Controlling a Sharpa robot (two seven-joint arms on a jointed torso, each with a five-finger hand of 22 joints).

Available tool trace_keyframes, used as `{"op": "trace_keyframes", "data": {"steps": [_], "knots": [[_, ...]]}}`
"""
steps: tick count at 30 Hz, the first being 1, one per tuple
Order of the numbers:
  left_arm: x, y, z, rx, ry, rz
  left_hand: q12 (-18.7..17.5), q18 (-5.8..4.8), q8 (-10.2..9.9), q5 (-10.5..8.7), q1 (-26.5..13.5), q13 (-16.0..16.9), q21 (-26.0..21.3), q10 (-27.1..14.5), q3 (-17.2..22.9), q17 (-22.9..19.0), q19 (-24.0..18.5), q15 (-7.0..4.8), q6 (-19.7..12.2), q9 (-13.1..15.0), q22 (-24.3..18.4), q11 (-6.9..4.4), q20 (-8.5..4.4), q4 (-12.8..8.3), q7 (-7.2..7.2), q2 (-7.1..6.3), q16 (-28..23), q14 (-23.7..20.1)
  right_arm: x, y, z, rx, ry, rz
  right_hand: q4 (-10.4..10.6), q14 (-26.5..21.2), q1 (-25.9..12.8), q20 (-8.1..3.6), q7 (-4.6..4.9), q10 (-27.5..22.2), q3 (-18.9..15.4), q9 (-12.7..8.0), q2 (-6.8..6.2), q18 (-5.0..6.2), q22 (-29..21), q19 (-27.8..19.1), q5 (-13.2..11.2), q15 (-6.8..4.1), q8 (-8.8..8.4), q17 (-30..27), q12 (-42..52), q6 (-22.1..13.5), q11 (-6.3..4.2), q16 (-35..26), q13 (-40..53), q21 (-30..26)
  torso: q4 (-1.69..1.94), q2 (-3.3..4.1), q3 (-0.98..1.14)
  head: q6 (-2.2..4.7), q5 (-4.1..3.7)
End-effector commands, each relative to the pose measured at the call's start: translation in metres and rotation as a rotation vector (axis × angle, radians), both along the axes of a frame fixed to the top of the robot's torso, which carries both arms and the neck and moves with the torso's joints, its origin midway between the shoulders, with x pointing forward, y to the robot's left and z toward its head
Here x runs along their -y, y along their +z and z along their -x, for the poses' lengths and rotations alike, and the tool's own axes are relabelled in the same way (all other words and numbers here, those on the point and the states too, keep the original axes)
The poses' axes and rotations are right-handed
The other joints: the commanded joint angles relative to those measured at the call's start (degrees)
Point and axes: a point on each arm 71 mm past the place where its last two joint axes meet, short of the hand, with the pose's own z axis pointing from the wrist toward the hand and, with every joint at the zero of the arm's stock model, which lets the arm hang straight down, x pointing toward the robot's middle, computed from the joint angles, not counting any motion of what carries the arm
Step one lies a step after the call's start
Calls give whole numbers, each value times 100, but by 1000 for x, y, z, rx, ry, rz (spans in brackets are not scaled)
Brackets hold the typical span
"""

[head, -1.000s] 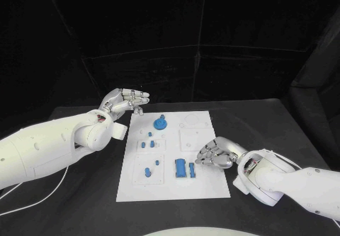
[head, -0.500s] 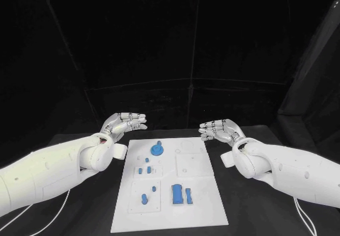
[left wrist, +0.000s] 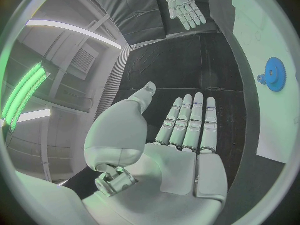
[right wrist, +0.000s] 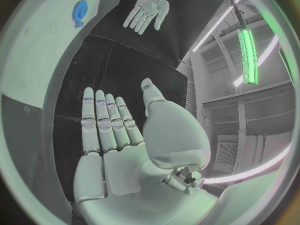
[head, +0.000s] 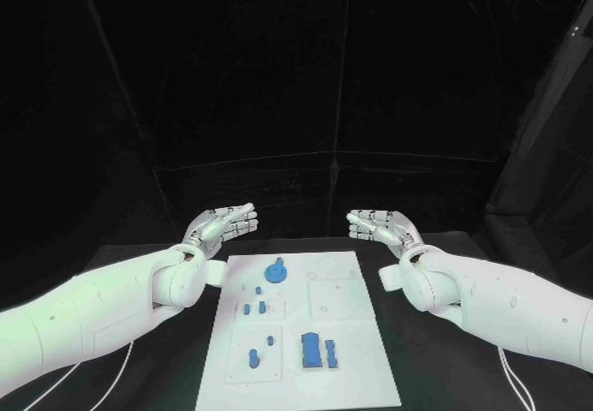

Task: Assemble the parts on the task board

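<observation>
The black table (head: 148,377) stands in front of a dark curtain, and the white task board (head: 352,385) lies flat in the middle of it, with its long side going away from the robot.

The left hand (head: 224,226) is raised above the far left corner of the board, not touching it. Its fingers (left wrist: 187,122) are straight and lie side by side, the thumb stands a little apart, and the palm is empty. The right hand (head: 378,228) is raised in the same way above the far right corner; its fingers (right wrist: 103,117) are also stretched out and hold nothing. Both hands are apart from each other, with the far edge of the board between them in the head view. In each wrist view the other hand is seen far off with its palm spread flat (left hand (right wrist: 147,8), right hand (left wrist: 184,6)).

All the blue parts are on the board. A round blue gear (head: 276,273) with a small knob on it sits near the far end, toward the left side. Closer to the robot there are some small blue pegs (head: 257,307), and a few more (head: 259,355) in the near left field. A larger blue block (head: 310,348) with a narrow blue bar (head: 332,353) just beside it is at the near end. The far right part of the board shows a pale square plate (head: 336,300) with nothing blue on it.
</observation>
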Motion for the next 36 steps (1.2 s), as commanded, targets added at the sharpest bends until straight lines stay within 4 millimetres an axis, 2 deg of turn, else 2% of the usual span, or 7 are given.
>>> {"op": "trace_keyframes", "data": {"steps": [1, 12, 13, 15, 18, 19, 36], "knots": [[4, 1, 4, 11, 26, -16, -225, -252, -217, -131, -1771, -133, -174, -1398, -503, -302, -1033, -206, -1351, -141, -408, -226, -374, 93, -270, 149, -329, -1315, -5, 4, 5, 8, -28, -22, 12, -1545, -1957, -305, -279, -1470, 193, -324, -148, -266, -143, -1454, -293, -477, -137, -167, -138, -1311, -214, -140, -138, -201, 99, -116, 43, -124, 52], [31, -1, 48, 17, 138, -63, -728, -376, -217, -131, -3176, -133, -577, -2507, -902, -302, -1852, -663, -2424, -141, -731, -729, -670, 93, -869, 149, -594, -2357, -27, 12, 52, -19, -126, -128, 12, -2774, -3510, -545, -503, -2638, 193, -324, -148, -432, -143, -2609, -526, -477, -137, -167, -138, -2353, -697, -140, -138, -649, 180, -211, 77, -246, 102], [33, 0, 53, 18, 148, -67, -728, -385, -217, -131, -3280, -133, -577, -2592, -933, -302, -1912, -663, -2503, -141, -755, -729, -694, 93, -869, 149, -611, -2434, -28, 13, 56, -23, -132, -134, 12, -2860, -3620, -564, -911, -2721, 193, -324, -148, -453, -143, -2691, -544, -477, -137, -167, -138, -2427, -697, -140, -138, -649, 180, -211, 77, -246, 102], [37, 2, 62, 21, 171, -77, -728, -838, -217, -131, -3531, -133, -577, -2788, -1001, -302, -2061, -663, -2694, -141, -813, -729, -745, 93, -869, 149, -657, -2621, -31, 14, 63, -30, -145, -145, 12, -3103, -3926, -994, -911, -2950, 193, -324, -148, -452, -143, -2916, -954, -477, -137, -167, -138, -2629, -697, -140, -138, -649, 180, -211, 77, -246, 102], [41, 4, 72, 25, 192, -86, -728, -838, -217, -131, -3751, -133, -577, -2963, -1066, -302, -2190, -663, -2864, -141, -865, -729, -791, 93, -869, 149, -1068, -2785, -33, 16, 68, -36, -155, -153, 12, -3290, -4166, -994, -911, -3130, 193, -324, -148, -885, -143, -3094, -954, -477, -137, -167, -138, -2787, -697, -140, -138, -649, 180, -211, 77, -246, 102], [42, 4, 74, 26, 197, -89, -728, -838, -217, -131, -3827, -133, -577, -3023, -1088, -302, -2232, -663, -2919, -141, -882, -729, -1203, 93, -869, 149, -1068, -2839, -33, 16, 69, -37, -157, -154, 12, -3359, -4251, -994, -911, -3195, 193, -324, -148, -885, -143, -3158, -954, -477, -137, -167, -138, -2846, -697, -140, -138, -649, 180, -211, 77, -246, 102], [45, 6, 82, 30, 215, -96, -728, -838, -217, -131, -4775, -133, -577, -3773, -1622, -302, -2777, -663, -3643, -141, -1315, -729, -1203, 93, -869, 149, -1068, -3543, -34, 16, 70, -38, -159, -155, 12, -4194, -5308, -994, -911, -3986, 193, -324, -148, -885, -143, -3945, -954, -477, -137, -167, -138, -3555, -697, -140, -138, -649, 180, -211, 77, -246, 102]]}}
